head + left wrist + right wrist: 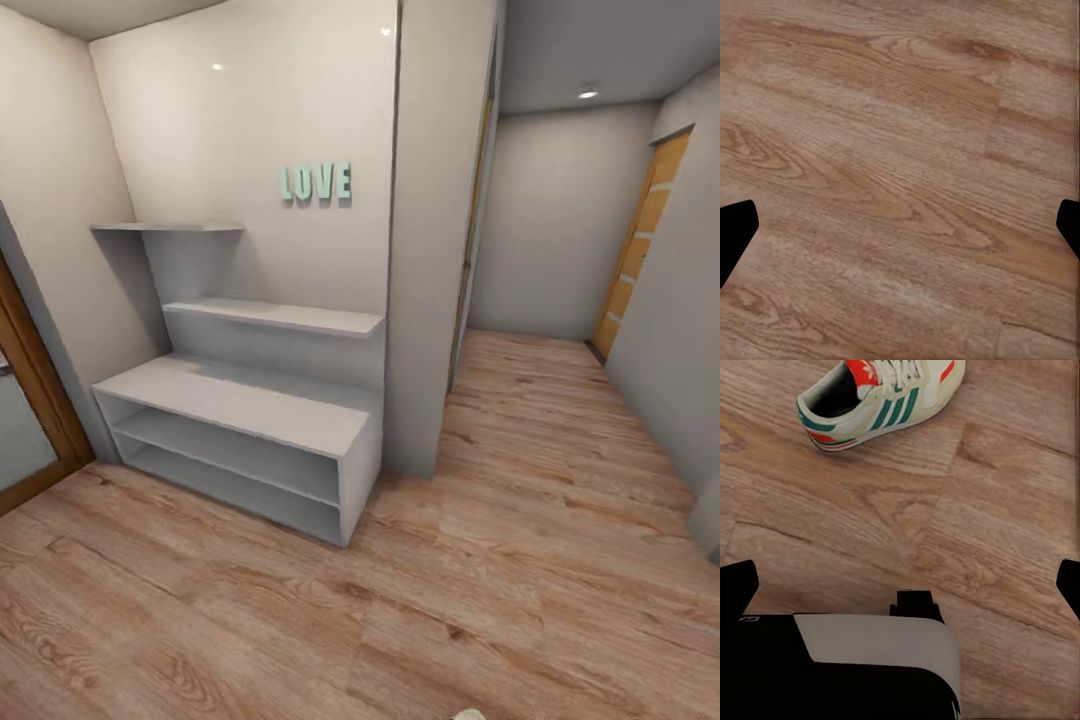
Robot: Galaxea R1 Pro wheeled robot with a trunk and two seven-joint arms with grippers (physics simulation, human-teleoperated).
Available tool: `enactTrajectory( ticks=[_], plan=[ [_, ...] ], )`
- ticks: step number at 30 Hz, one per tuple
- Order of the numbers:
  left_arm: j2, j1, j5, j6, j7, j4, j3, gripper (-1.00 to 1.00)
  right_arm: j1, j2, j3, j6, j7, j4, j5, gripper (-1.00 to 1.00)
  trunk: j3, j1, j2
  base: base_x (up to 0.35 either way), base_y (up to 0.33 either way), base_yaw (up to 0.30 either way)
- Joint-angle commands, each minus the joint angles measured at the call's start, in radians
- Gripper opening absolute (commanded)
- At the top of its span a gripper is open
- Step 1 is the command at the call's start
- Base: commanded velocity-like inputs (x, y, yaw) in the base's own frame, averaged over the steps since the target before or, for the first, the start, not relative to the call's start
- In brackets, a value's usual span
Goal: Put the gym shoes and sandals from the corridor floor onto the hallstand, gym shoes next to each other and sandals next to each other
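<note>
right now the head view looks across the floor [250, 620] at the rack [240, 400], which stands against the pale wall in the corner, its flat top and both open shelf rows bare. two staggered wall shelves [275, 315] hang above it, and teal letters [316, 183] spelling "love" sit on the wall higher up. a wood-framed door [30, 400] is just beside the rack's left end. past the wall's corner a hallway runs back to another wooden door [640, 250] on the right side.

at the very bottom edge of the head view a small pale sliver [468, 714] peeks in; it may be a shoe, but too little shows to tell.

under the right wrist camera a gym shoe [874, 401] lies on its sole on the planks, cream with green stripes and a red-orange tongue, well apart from the right gripper [900, 585]. that gripper's dark fingertips [739, 581] sit far out at both edges of the picture, spread wide with nothing between them. part of the robot's black-and-white body [870, 660] shows below them.

the left gripper [900, 225] hangs over bare planks, its fingers likewise spread wide and empty.
</note>
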Motion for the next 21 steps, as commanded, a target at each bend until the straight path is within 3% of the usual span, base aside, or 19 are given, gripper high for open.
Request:
enactTrajectory(
  ticks=[1,21],
  plan=[
    [0.0,-0.001,-0.001,-0.003,-0.001,0.0,0.0,1.0,0.0,0.0,-0.001,0.0,0.0,0.0,-0.001,1.0,-0.001,0.0,0.0,0.0,0.0,-0.256],
    [0.0,-0.001,-0.001,-0.003,-0.001,0.0,0.0,1.0,0.0,0.0,-0.001,0.0,0.0,0.002,-0.001,1.0,-0.001,0.0,0.0,0.0,0.0,-0.256]
  ],
)
